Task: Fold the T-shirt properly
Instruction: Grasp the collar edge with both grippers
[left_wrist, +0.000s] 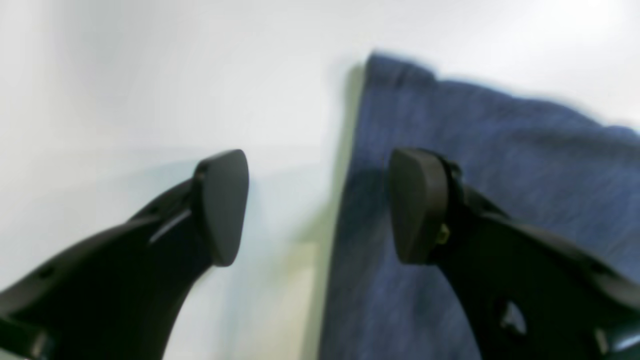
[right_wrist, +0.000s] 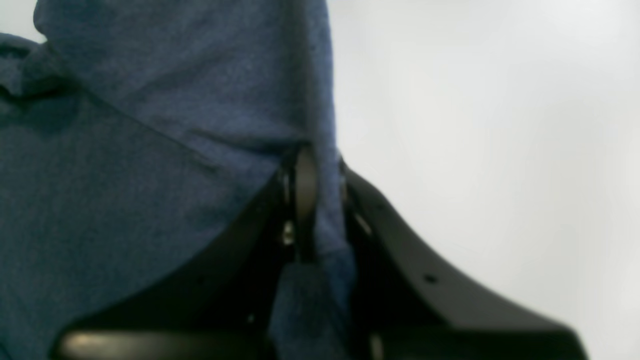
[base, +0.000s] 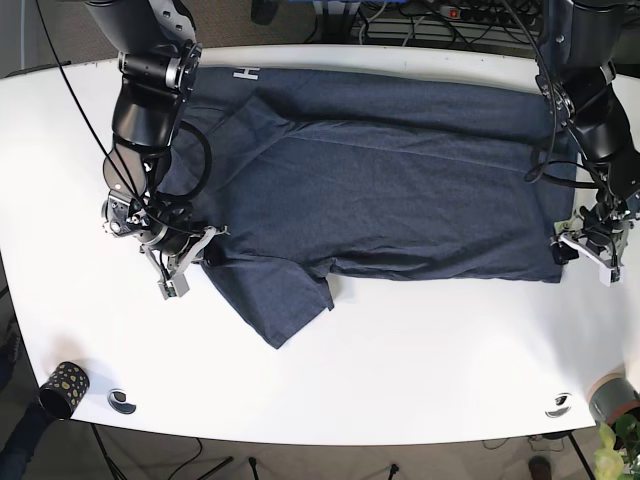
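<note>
Blue T-shirt (right_wrist: 150, 150) pinched in right pincer (right_wrist: 320, 200) — left pincer (left_wrist: 320, 205) straddles its edge.

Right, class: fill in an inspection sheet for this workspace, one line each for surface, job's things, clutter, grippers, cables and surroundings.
Surface: white table, rounded edges.
Job's things: dark blue T-shirt spread flat, one sleeve pointing to the near edge.
Clutter: small dark cup and round bits at the near corners.
Grippers: right gripper shut on the T-shirt edge; left gripper open, straddling the shirt's edge.
Cables: black leads along both arms; more behind the table.
Surroundings: plant at the near corner.
</note>
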